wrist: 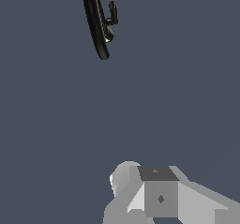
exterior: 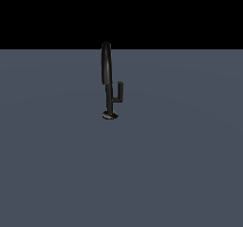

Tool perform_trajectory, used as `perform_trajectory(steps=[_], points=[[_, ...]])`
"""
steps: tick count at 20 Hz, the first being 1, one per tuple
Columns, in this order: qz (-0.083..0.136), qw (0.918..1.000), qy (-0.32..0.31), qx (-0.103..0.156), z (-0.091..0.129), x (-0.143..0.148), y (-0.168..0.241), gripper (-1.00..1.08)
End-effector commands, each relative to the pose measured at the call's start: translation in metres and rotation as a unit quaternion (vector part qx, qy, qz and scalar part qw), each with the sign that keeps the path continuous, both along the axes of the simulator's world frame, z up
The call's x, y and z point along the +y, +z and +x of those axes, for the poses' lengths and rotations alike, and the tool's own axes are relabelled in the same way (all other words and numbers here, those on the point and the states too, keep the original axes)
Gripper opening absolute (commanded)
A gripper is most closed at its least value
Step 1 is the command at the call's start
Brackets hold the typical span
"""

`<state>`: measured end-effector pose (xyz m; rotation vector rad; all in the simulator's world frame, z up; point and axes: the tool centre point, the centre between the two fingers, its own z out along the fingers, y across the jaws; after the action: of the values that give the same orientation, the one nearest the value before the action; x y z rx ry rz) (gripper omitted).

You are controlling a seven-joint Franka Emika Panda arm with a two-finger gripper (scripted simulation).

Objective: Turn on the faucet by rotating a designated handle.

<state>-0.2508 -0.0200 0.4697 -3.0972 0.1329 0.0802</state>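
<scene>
A slim glossy black faucet (exterior: 107, 64) stands on a flat grey-blue floor (exterior: 180, 164), near the middle of the exterior view. It has a tall arched spout, a thin stem and a small round disc base (exterior: 110, 115). The short L-shaped handle (exterior: 119, 91) branches from the stem toward the exterior view's right, its tip pointing up. The wrist view looks down on the faucet (wrist: 96, 24) from far off, with the handle (wrist: 112, 13) beside the spout. The gripper fingers show at the bottom edge of the wrist view.
The grey and white blocky gripper fingers show at the edge of the wrist view, far from the faucet. The arm does not show in the exterior view. A black background lies behind the floor.
</scene>
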Motion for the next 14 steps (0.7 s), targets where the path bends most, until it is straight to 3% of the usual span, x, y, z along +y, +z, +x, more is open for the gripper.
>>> perform_trajectory(steps=[1,14], points=[[0.000,1.0000,0.000,0.000,0.000,0.000,0.000,-1.00],[0.025,0.9990,-0.025,0.027,0.023,0.006,-0.005,-1.00]])
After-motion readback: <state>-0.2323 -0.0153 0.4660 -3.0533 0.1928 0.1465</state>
